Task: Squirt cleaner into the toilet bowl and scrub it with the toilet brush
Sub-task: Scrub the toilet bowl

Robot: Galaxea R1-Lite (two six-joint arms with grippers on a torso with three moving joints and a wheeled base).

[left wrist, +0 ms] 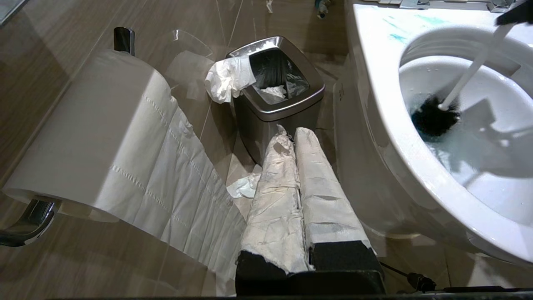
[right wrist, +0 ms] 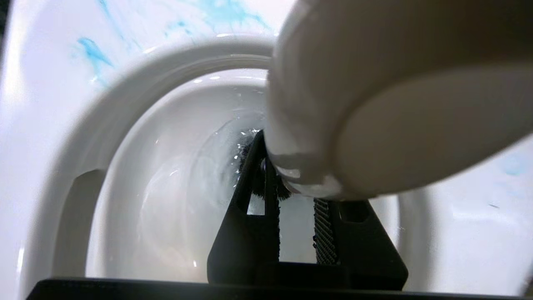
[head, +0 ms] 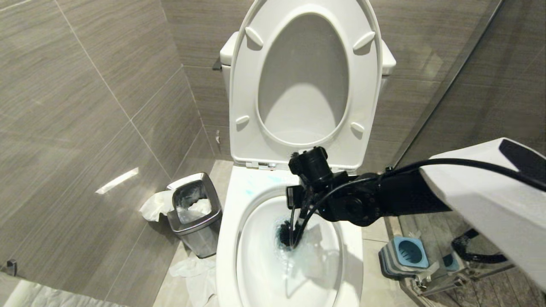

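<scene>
Currently | right claw [head: 297, 204] is clamping the slim white-handled, black-bristled toilet brush [left wrist: 435, 118] | head is sitting low in the glossy white ceramic toilet bowl [head: 264, 260] | blue cleaner already squirted, scrubbing underway | left claw [left wrist: 293, 135] is resting together, idle.

Down on the tiled floor [head: 200, 170] we see the white toilet [head: 226, 238] standing square in the middle. Just beside it, on our left, sits the small steel waste bin [head: 195, 215], tissue spilling over its rim. Crumpled white paper [head: 194, 273] lies on the tiles in front of the bin, close against the toilet's base. Over on our right, near the toilet, rests the square blue-and-grey brush holder [head: 404, 256].
</scene>
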